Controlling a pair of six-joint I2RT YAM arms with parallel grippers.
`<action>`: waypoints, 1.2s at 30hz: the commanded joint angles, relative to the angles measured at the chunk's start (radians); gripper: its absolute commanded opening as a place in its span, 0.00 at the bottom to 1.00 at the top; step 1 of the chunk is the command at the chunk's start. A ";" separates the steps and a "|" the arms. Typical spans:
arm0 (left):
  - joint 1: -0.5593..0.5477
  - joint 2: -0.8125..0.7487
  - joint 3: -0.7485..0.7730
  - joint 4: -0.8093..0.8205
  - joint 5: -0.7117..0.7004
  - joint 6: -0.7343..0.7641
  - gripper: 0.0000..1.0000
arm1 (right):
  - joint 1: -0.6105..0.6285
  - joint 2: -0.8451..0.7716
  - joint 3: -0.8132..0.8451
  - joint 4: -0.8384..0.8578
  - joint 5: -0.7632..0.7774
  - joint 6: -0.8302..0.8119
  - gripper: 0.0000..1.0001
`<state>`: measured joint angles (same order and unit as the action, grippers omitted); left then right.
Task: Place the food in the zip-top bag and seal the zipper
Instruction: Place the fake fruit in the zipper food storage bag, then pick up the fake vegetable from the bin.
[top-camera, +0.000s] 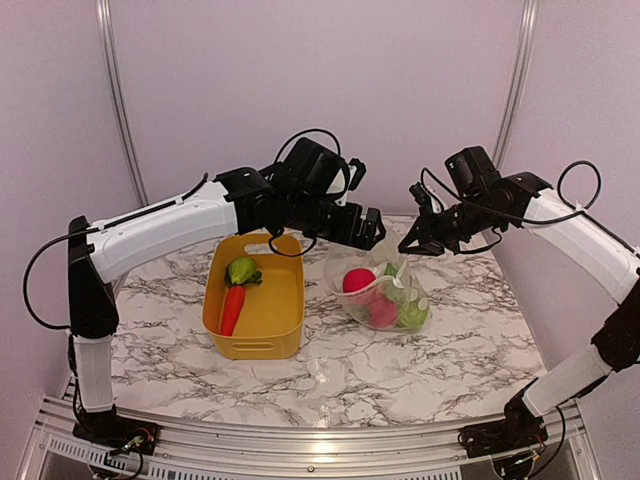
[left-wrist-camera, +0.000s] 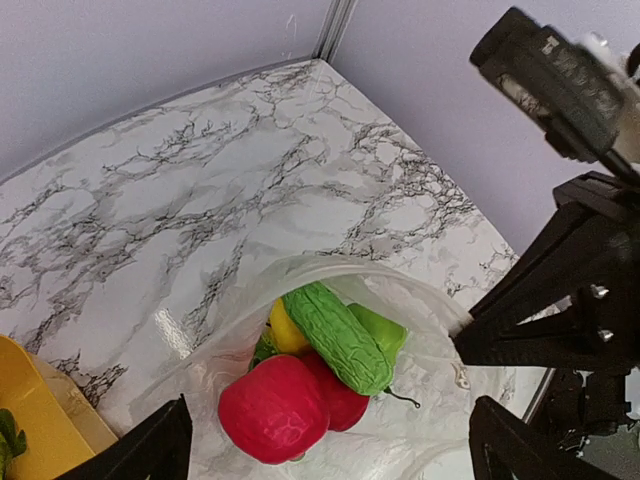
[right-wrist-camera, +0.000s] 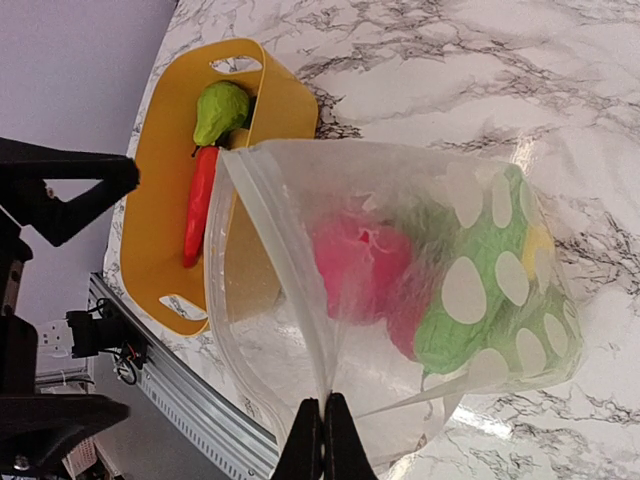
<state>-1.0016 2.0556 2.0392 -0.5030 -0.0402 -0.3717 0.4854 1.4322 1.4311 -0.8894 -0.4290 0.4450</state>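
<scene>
The left gripper (top-camera: 368, 228) hangs spread wide and empty over the mouth of the zip-top bag (right-wrist-camera: 400, 200), while the right gripper (right-wrist-camera: 322, 440) is pinched tight on the bag's upper edge, lifting it so the mouth gapes. The bag is clear and soft, printed with white dots, and stands on the desk (top-camera: 400, 370) just right of a yellow bin (top-camera: 270, 320). Its zipper (right-wrist-camera: 275, 250) runs as a thin clear strip along the lifted edge, unsealed. Inside lie a red apple (left-wrist-camera: 272, 408), a cucumber (left-wrist-camera: 338, 335) and a lemon (left-wrist-camera: 285, 328). A carrot (top-camera: 232, 308) and a green piece (top-camera: 241, 270) lie in the bin. The desk is white marble-patterned; the walls (top-camera: 300, 80) are pale lilac.
</scene>
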 joint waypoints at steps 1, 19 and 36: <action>-0.002 -0.178 -0.044 -0.068 -0.132 0.089 0.99 | 0.013 -0.002 0.024 0.034 -0.013 0.000 0.00; 0.183 -0.388 -0.689 -0.140 -0.509 -0.188 0.81 | 0.012 -0.027 -0.014 0.051 -0.011 0.007 0.00; 0.258 -0.170 -0.664 -0.157 -0.479 -0.198 0.60 | 0.012 -0.044 -0.035 0.057 -0.008 0.018 0.00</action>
<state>-0.7685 1.8328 1.3396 -0.6273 -0.5236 -0.5735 0.4854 1.4235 1.4014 -0.8562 -0.4358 0.4492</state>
